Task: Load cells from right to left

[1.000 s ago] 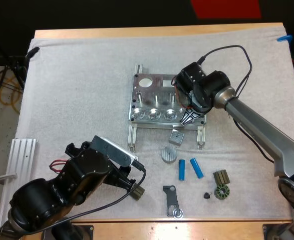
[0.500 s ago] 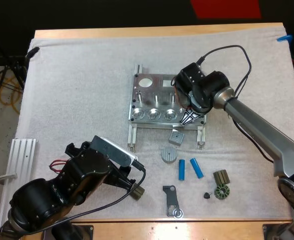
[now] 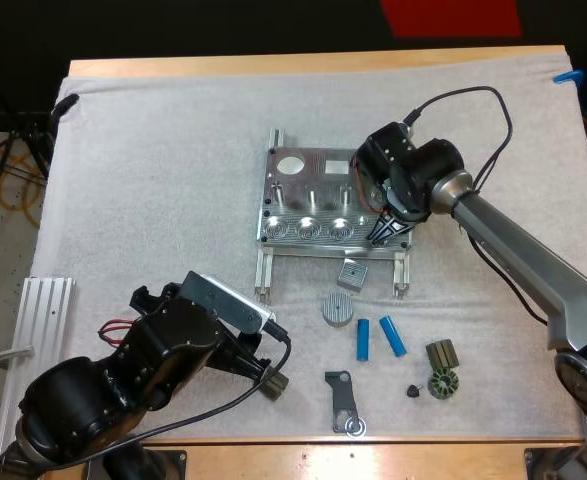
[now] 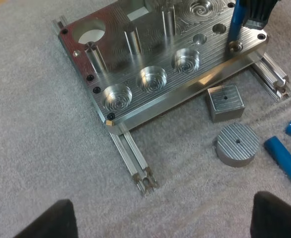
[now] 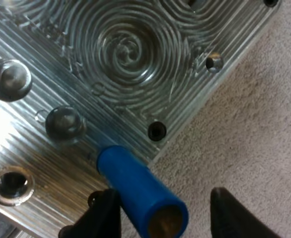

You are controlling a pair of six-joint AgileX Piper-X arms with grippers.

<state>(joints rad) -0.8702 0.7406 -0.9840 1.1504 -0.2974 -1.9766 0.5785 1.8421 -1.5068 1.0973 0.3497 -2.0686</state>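
Cell (image 5: 135,186) poised at right near corner of fixture (image 3: 303,205)
Right end effector (image 3: 384,232) has released it nearly upright; left end effector (image 3: 272,381), fingers wide apart, hovers by the table (image 3: 423,455)'s near edge.

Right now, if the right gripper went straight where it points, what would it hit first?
Probably the metal fixture, at its corner: the right gripper is open around a blue cylinder there.

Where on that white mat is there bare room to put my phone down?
Bare: the far strip of the mat beyond the metal fixture, and the wide patch left of it. Crowded: the fixture's near side, where a square block, a round disc, two blue cylinders and small dark parts lie close together.
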